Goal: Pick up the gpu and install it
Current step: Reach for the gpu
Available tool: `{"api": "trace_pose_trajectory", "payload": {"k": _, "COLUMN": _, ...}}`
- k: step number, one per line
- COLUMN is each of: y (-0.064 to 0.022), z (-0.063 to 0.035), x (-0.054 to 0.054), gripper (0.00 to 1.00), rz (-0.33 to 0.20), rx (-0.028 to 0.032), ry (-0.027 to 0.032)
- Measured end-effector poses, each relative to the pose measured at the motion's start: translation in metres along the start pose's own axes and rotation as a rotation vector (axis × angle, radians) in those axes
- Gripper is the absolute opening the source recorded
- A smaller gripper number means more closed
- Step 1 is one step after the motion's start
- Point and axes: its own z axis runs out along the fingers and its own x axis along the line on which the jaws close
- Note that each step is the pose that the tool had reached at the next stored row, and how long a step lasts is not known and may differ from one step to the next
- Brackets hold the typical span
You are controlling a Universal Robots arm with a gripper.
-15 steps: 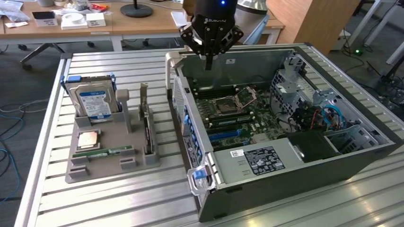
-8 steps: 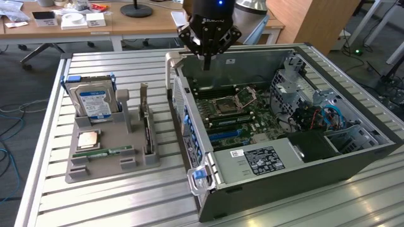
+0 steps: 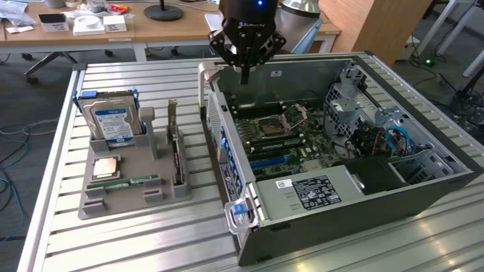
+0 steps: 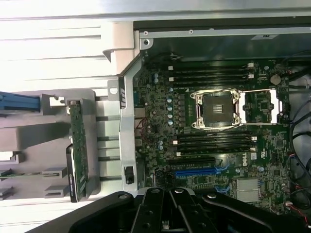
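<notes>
Slatted table (image 3: 113, 73): gpu (image 3: 175, 153) stands in grey tray (image 3: 121, 199), apart from the closed, empty claw (image 3: 244, 76).

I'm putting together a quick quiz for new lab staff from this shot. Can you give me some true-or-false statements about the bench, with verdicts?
1. The thin dark gpu card with a pale metal bracket stands on edge in the grey plastic holder. True.
2. The robot's black hand grips the gpu. False: it is shut on nothing and hovers above the open grey computer case.
3. The silver hard drive in a blue frame sits inside the case. False: it stands in the holder, outside the case.
4. The square metal processor socket on the motherboard is empty. True.
</notes>
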Motion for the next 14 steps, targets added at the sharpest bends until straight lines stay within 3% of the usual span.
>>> {"api": "trace_pose_trajectory", "payload": {"k": 14, "y": -0.0009, "z": -0.0003, "x": 0.012, "gripper": 0.11, "rz": 0.0, "rx": 0.0, "ry": 0.0}}
